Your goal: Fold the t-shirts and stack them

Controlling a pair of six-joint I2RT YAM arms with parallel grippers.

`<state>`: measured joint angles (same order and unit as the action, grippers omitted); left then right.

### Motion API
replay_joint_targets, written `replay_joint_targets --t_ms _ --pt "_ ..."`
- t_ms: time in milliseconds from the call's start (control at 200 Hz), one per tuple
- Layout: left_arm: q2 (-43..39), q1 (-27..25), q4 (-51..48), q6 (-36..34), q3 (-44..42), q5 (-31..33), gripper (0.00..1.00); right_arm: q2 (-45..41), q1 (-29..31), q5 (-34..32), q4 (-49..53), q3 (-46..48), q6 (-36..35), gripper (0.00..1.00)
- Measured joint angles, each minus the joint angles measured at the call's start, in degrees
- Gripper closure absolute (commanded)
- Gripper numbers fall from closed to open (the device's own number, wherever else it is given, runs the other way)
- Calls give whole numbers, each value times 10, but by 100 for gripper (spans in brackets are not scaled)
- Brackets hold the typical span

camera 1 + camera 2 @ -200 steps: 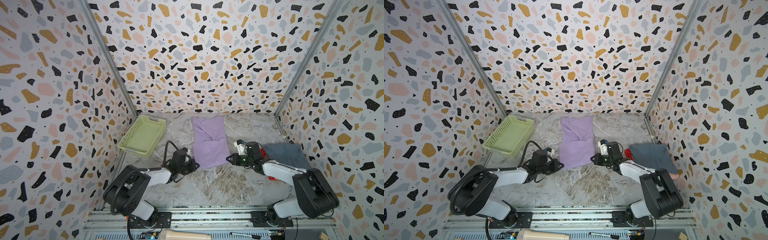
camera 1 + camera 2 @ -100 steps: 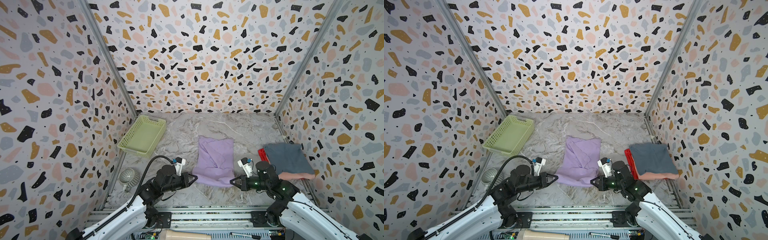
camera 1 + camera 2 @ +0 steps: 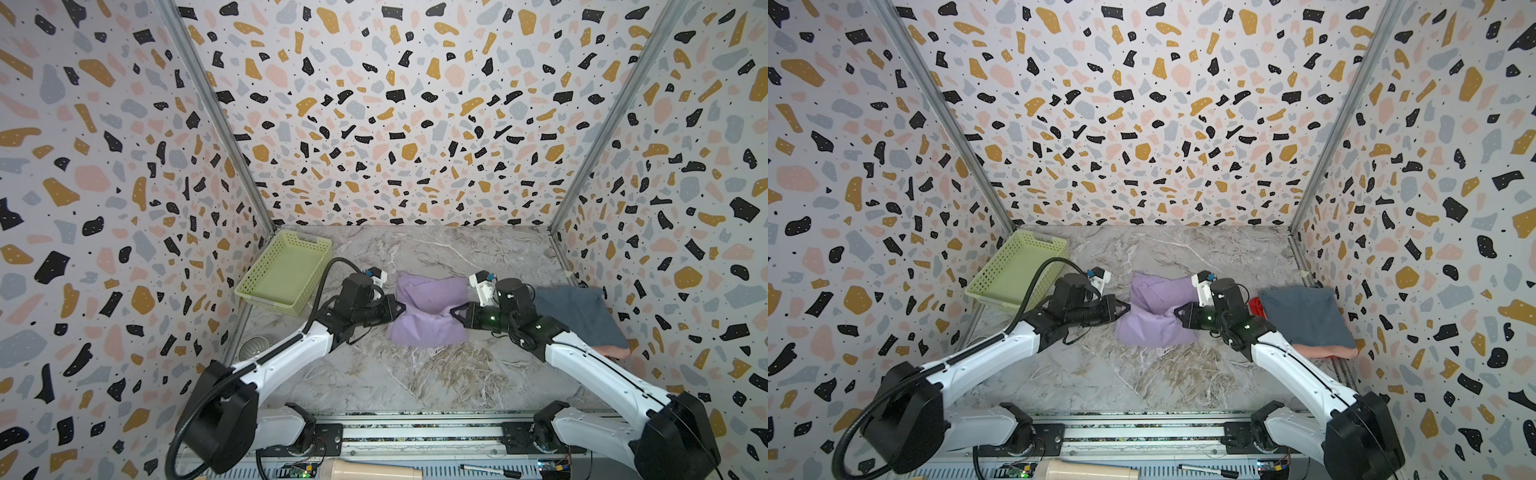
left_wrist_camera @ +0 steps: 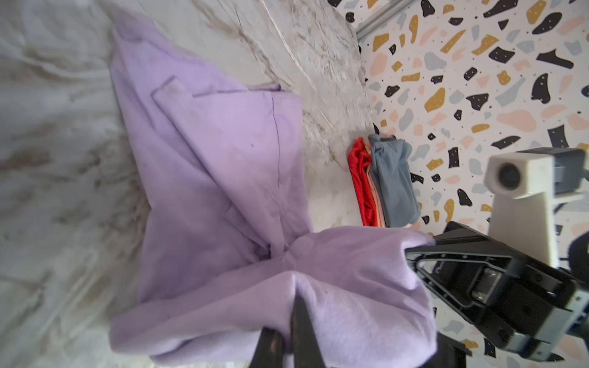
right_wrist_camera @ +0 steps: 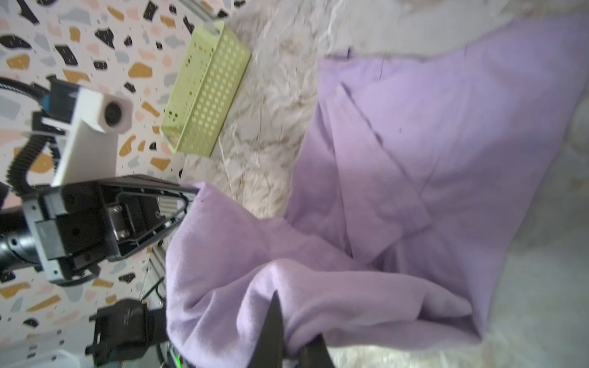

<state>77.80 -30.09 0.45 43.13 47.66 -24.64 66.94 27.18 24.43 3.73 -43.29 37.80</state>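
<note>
Lavender t-shirt sits mid-desk, between both arms, pinched into a bow-tie shape at its waist. Far half lies flat on the marble desk, with creases and a folded flap visible. Near half is bunched and lifted at the two pinch points, and sags between them.

Left hand is clamped on the shirt's left edge, fingers together with cloth between them. In the left wrist view the dark fingertips bite into a lavender fold.

Right hand is clamped on the shirt's right edge, fingers closed on the fabric. The right wrist view shows the same, with cloth wrapped over the fingertips. The hands point at each other across the shirt, raised well above the desk, tips near but not touching.

Stack of folded t-shirts lies at the right side of the desk, near the right wall and apart from the lavender one. Blue-grey t-shirt is on top, salmon pink t-shirt peeks out under its near edge. Red t-shirt shows at the stack's left edge. In the left wrist view the red is the lowest layer. The right arm partly covers the stack in both top views.

Pale green basket stands at far left against the left wall, tilted, nothing in it, well apart from the shirts.
</note>
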Motion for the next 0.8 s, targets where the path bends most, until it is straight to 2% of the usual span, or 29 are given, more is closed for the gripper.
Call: replay_joint_targets --t_ms 215,451,586,681,801 --pt "203 50 37 -39 166 -51 100 162 -84 10 -82 -64 -11 97" --pt "439 97 44 -43 338 -83 99 425 -135 41 -139 -211 -17 95" --pt "510 119 41 -25 405 -97 94 510 -155 50 -169 -267 -6 96" --pt "536 127 40 -20 447 -106 93 521 -167 58 -180 -275 3 97" --pt "536 127 45 -20 457 -112 93 521 -171 62 -192 -279 5 96"
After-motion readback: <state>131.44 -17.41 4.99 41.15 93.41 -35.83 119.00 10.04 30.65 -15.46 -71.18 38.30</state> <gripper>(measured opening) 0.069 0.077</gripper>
